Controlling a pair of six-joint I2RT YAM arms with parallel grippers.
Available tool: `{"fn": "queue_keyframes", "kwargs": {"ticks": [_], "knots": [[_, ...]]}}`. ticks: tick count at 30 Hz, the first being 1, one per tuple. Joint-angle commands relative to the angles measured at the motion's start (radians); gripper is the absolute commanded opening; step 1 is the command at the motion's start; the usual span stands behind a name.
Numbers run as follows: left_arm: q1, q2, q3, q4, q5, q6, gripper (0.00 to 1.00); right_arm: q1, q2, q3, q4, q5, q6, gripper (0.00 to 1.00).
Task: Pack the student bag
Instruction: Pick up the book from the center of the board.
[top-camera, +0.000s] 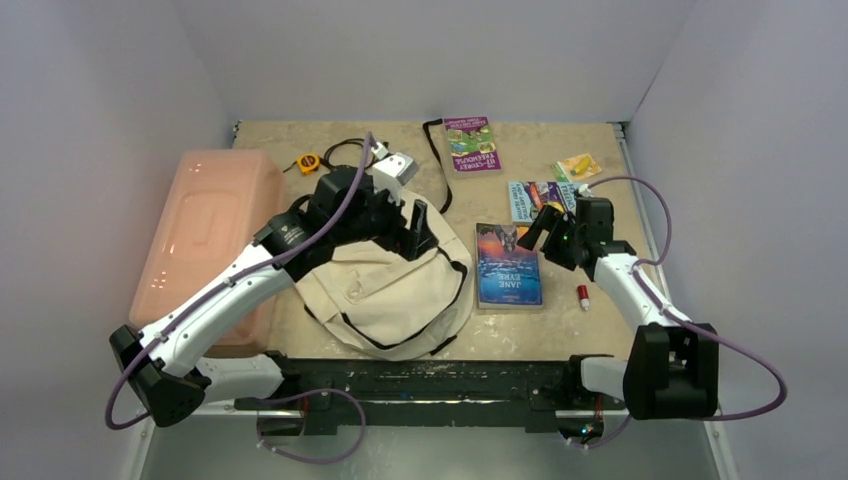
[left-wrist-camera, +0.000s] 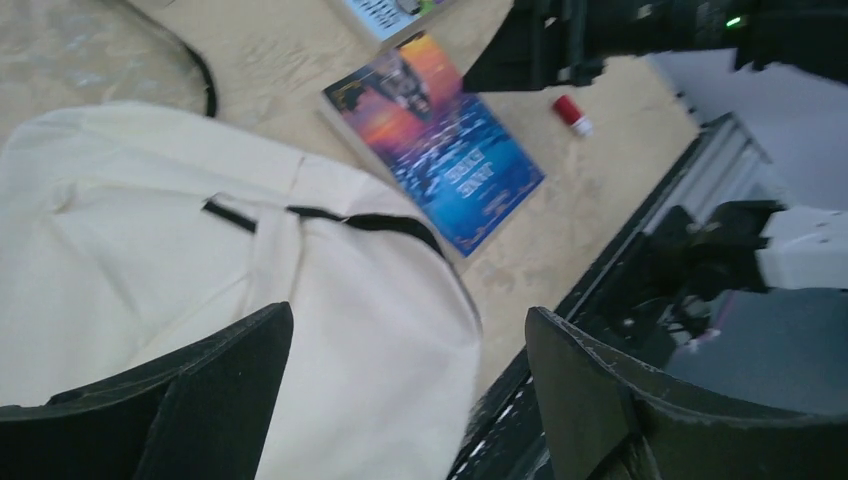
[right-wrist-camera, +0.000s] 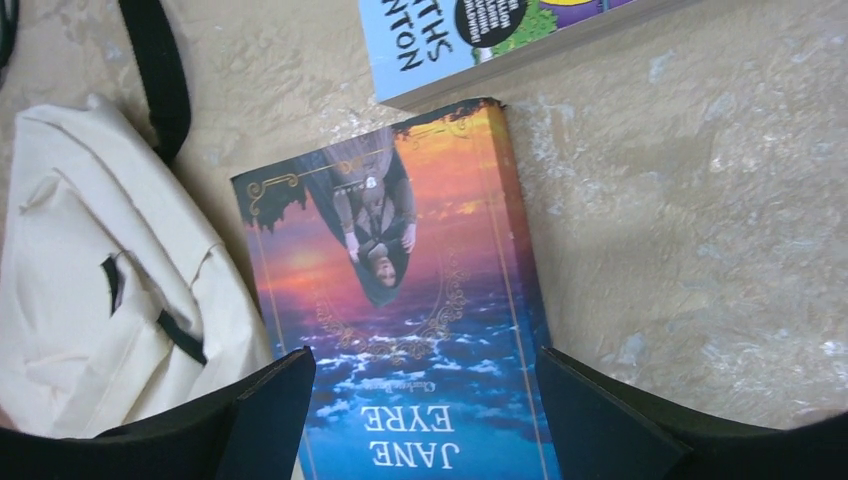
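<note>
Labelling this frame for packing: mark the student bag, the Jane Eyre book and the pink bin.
student bag (top-camera: 385, 295): top external view, middle of cream canvas.
Jane Eyre book (right-wrist-camera: 400, 310): right wrist view, centre of cover.
pink bin (top-camera: 205, 225): top external view, its top face.

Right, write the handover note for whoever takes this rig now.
Left claw: open, empty, over the bag.
Right claw: open, empty, above the Jane Eyre book.
Bag lies slumped on the table, beside that book.
Done: nothing visibly packed; bag's inside is hidden.
Left: Jane Eyre book, pale blue book and purple book all lie outside the bag.
</note>
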Motion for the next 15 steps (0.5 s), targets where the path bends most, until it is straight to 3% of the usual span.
{"fn": "queue_keyframes", "kwargs": {"ticks": [1, 4, 7, 15], "knots": [[-0.051, 0.111, 0.085, 0.281, 0.178, -0.198, 0.86, -0.003, 0.018, 0.013, -0.01, 0.085, -0.044, 0.82], [-0.079, 0.265, 0.113, 0.391, 0.162, -0.294, 0.82, -0.002, 0.037, 0.009, 0.004, 0.068, -0.034, 0.75], [-0.098, 0.443, 0.199, 0.396, 0.109, -0.349, 0.8, -0.002, 0.053, -0.004, 0.03, 0.068, -0.013, 0.7], [-0.142, 0.749, 0.4, 0.249, -0.258, -0.43, 0.7, -0.002, 0.111, -0.036, 0.076, 0.062, -0.002, 0.62]]}}
